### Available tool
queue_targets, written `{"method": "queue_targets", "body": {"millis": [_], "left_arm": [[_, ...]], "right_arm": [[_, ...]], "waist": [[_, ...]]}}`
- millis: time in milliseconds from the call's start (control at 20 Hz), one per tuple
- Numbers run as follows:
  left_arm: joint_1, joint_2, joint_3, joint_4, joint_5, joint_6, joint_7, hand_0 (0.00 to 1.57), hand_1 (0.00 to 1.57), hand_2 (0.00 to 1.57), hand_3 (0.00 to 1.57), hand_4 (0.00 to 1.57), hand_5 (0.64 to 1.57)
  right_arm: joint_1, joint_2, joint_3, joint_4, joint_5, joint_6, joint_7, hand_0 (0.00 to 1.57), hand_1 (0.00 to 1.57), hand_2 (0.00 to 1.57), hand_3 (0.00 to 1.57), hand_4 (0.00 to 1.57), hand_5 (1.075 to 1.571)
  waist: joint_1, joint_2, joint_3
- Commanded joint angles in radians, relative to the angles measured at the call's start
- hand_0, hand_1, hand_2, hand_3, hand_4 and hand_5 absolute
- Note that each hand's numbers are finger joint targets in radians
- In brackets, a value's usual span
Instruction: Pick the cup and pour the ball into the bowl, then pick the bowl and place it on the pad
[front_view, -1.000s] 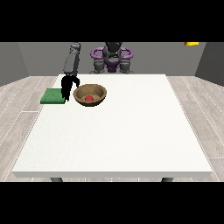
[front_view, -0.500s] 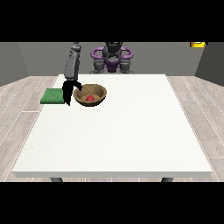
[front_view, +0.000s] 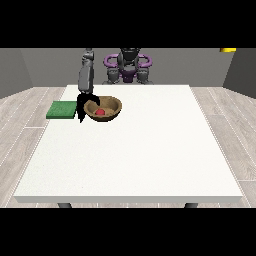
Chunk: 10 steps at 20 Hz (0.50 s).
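Front view: a hand at the rim of the bowl, ball inside.

The brown bowl (front_view: 103, 108) sits on the white table (front_view: 135, 150) with the red ball (front_view: 100, 112) in it, the green pad (front_view: 62, 110) lying just to its left. The black hand at the view's left (front_view: 82, 106) hangs between pad and bowl, against the bowl's left rim; whether its fingers pinch the rim I cannot tell. The yellow cup shows in part at the top right.

Ball (front_view: 100, 112) in bowl (front_view: 111, 106); pad (front_view: 62, 110) left.

White table (front_view: 150, 150); yellow object (front_view: 228, 50) top right.
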Motion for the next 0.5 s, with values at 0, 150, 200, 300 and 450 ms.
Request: {"method": "queue_targets", "body": {"millis": [0, 150, 200, 300, 450], "left_arm": [[0.015, 0.021, 0.014, -0.03, 0.029, -0.009, 0.003, 0.0, 0.0, 0.0, 0.0, 1.02, 1.54], [-0.011, 0.068, 0.049, -0.01, 0.076, -0.05, 0.029, 0.0, 0.0, 0.0, 0.0, 1.02, 1.535], [-0.034, 0.074, 0.052, -0.006, 0.055, -0.03, 0.003, 0.0, 0.0, 0.0, 0.0, 1.02, 1.533], [-0.026, 0.067, 0.044, -0.009, 0.079, -0.039, 0.046, 0.0, 0.0, 0.0, 0.0, 1.02, 1.537], [-0.029, 0.07, 0.059, -0.008, 0.096, -0.053, 0.016, 0.0, 0.0, 0.0, 0.0, 1.07, 1.523]], "right_arm": [[-0.031, 0.024, 0.001, 0.059, 0.0, -0.022, -0.032, 0.0, 0.0, 0.0, 0.0, 0.48, 1.547], [0.059, -0.026, -0.041, 0.111, -0.004, -0.096, 0.043, 0.88, 0.88, 0.58, 0.0, 0.61, 1.514], [0.045, -0.037, -0.012, 0.107, 0.03, -0.128, 0.085, 1.48, 1.48, 1.57, 0.45, 0.62, 1.491], [0.105, -0.062, 0.009, 0.118, 0.073, -0.164, 0.082, 1.57, 1.57, 1.57, 1.55, 0.91, 1.47], [0.091, -0.118, -0.003, 0.088, 0.077, -0.219, 0.092, 1.57, 1.57, 1.57, 1.57, 0.9, 1.495]], "waist": [[0.013, 0.028, 0.0123], [0.031, 0.067, 0.0125], [0.022, 0.092, 0.0113], [0.033, 0.064, 0.0111], [0.046, 0.096, 0.0094]]}}
